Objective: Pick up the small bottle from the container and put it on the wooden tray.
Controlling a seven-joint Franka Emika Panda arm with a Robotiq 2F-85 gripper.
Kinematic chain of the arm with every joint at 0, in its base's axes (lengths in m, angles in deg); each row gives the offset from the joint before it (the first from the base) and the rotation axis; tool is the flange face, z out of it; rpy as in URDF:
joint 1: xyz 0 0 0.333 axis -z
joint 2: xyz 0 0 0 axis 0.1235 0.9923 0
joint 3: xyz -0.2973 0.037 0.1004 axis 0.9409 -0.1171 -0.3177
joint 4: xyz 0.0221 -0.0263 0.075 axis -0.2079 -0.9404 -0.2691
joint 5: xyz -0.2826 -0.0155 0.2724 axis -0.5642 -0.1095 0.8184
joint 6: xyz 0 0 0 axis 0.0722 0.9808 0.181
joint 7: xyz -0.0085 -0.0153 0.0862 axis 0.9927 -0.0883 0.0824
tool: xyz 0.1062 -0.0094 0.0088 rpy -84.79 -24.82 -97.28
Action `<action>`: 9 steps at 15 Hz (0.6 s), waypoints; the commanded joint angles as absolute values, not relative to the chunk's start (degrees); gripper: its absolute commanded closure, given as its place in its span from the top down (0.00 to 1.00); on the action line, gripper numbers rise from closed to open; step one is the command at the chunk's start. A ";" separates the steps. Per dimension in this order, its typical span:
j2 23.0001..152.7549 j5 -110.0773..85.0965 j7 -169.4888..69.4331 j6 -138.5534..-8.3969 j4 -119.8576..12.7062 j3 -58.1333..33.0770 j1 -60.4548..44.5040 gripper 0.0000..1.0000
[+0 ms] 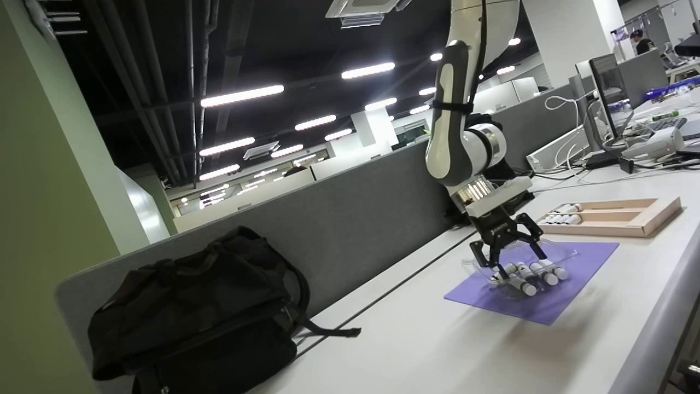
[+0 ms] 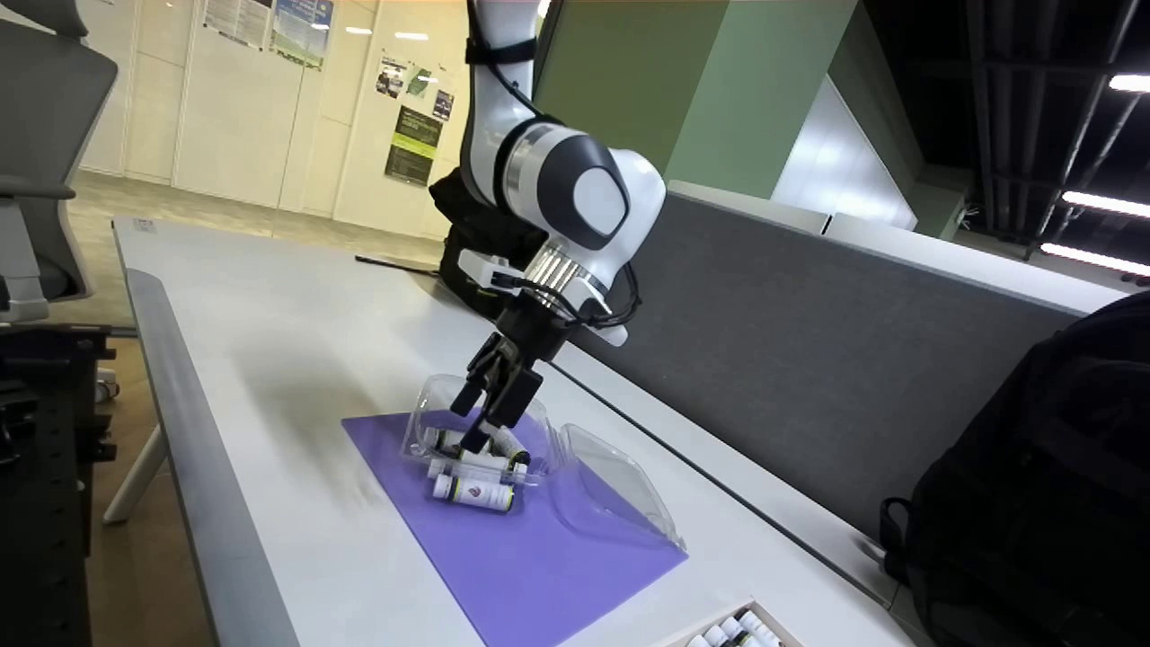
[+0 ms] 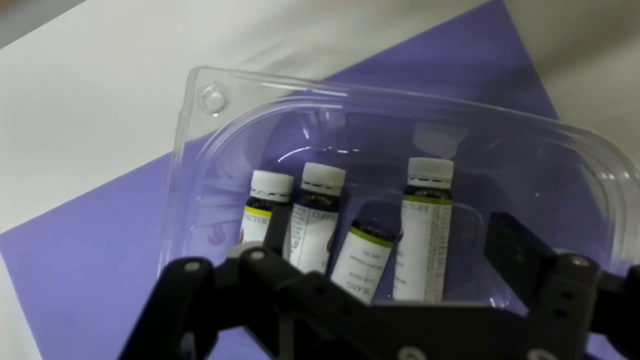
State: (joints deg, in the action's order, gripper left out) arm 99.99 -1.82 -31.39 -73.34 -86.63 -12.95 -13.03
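Pre-grasp step, seemingly — claw (image 3: 392, 235) spread wide, nothing gripped, at the small white-capped bottles (image 3: 424, 240) in the clear plastic clamshell container (image 3: 213, 99); next likely needs lining up on one, closing — wooden tray (image 1: 659, 220) comes after.

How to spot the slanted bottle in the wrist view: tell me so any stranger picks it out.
In the wrist view, find the purple mat, then the clear container on it. Inside, look just left of the rightmost visible bottle. The slanted bottle wears a green band and, unlike its white-capped neighbours, points a dark end with no cap toward the picture's top.
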 commanded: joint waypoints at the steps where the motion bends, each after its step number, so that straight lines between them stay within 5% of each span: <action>1: 101.58 -2.57 -28.49 -73.78 -84.86 -13.00 -14.28 1.00; 9: 103.60 -4.05 -27.24 -76.85 -84.52 -12.34 -16.79 1.00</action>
